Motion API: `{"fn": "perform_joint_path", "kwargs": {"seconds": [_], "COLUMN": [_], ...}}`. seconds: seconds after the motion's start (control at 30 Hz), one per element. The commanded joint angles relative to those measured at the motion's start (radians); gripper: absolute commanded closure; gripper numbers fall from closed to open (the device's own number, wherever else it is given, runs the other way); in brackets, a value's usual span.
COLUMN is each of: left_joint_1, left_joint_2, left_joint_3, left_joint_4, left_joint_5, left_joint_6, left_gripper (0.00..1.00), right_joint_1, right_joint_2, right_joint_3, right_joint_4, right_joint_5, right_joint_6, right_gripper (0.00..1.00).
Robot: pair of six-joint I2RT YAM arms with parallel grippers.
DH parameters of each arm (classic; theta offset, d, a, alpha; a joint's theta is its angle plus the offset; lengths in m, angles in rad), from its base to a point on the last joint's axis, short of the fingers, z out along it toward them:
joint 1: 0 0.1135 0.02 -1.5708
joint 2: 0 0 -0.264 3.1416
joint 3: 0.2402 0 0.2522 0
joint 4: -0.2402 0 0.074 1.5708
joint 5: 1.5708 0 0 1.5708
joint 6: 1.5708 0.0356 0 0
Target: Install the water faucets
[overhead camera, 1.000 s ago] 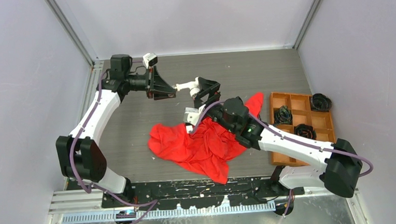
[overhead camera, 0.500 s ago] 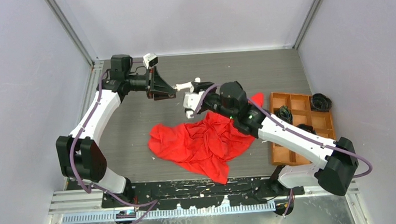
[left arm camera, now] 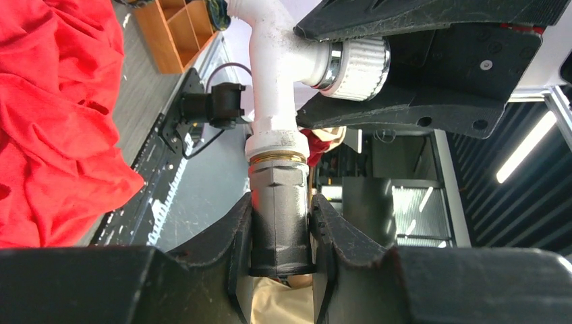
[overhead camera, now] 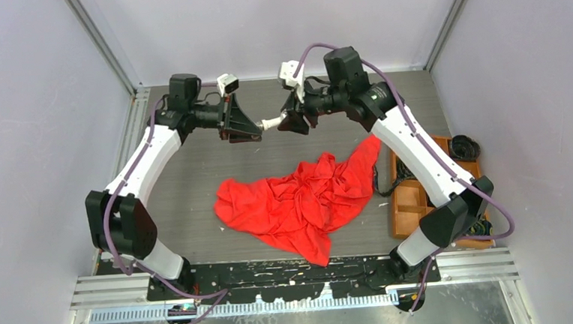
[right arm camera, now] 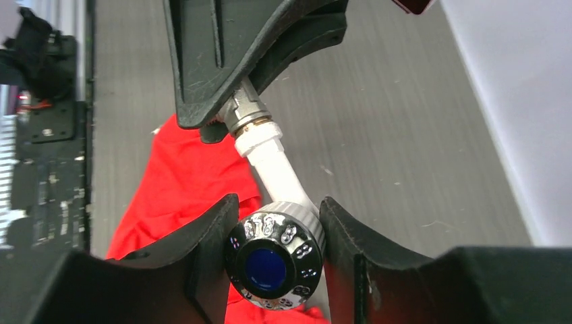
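A grey ribbed table (overhead camera: 194, 175) carries a crumpled red cloth (overhead camera: 294, 206) at its middle and an orange compartmented tray (overhead camera: 407, 213) at its right edge, with black coiled parts (overhead camera: 463, 148) in and beside the tray. Two white-and-black robot arms reach from the near edge to the middle of the far edge, where their ends meet above the table. Between them a small white plastic tap (overhead camera: 271, 122) hangs in the air, lying roughly level and clear of the cloth. The right gripper (overhead camera: 290, 123) has its jaws closed on the tap's round ribbed silver knob with a blue centre (right arm camera: 270, 260), one finger pressing each side. The left gripper (overhead camera: 250, 130) has its jaws clamped on a dark grey hexagonal metal fitting (left arm camera: 280, 216) at the tap's other end. A thin brass ring (left arm camera: 278, 157) shows where the white body meets that fitting.
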Motion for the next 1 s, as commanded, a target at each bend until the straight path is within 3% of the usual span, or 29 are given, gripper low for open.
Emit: {"fn": "perform_joint_path", "kwargs": {"seconds": [0.0,0.03,0.13,0.27,0.33,0.47,0.6,0.83,0.97], "left_joint_1": [0.011,0.011,0.012,0.011,0.011,0.011,0.012,-0.006,-0.014], "left_joint_2": [0.010,0.014,0.023,0.025,0.019,-0.004,-0.020,-0.033,-0.038], "left_joint_3": [0.078,0.083,0.097,0.094,0.070,0.004,-0.005,-0.006,-0.015], "left_joint_4": [0.137,0.143,0.151,0.211,0.317,0.538,0.584,0.584,0.584], "left_joint_5": [0.005,0.005,0.005,0.016,0.025,0.029,0.032,0.043,0.039], "left_joint_6": [0.011,0.011,0.008,-0.056,-0.144,-0.358,-0.404,-0.408,-0.409], "left_gripper": [1.00,1.00,1.00,1.00,1.00,1.00,1.00,1.00,1.00], "right_joint_1": [-0.029,-0.039,-0.065,-0.072,-0.073,-0.079,-0.094,-0.094,-0.093], "right_joint_2": [-0.012,-0.014,-0.027,-0.091,-0.157,-0.304,-0.393,-0.584,-0.536], "right_joint_3": [0.046,0.044,0.010,-0.053,-0.112,-0.268,-0.385,-0.919,-0.860], "right_joint_4": [-0.264,-0.265,-0.182,0.074,0.181,0.361,0.516,1.233,1.189], "right_joint_5": [-0.351,-0.379,-0.422,-0.325,-0.288,-0.114,-0.018,-0.076,-0.064], "right_joint_6": [0.113,0.128,0.243,0.463,0.464,0.444,0.475,0.320,0.280], "right_gripper": [0.69,0.66,0.33,0.15,0.02,0.00,0.00,0.00,0.00]}}
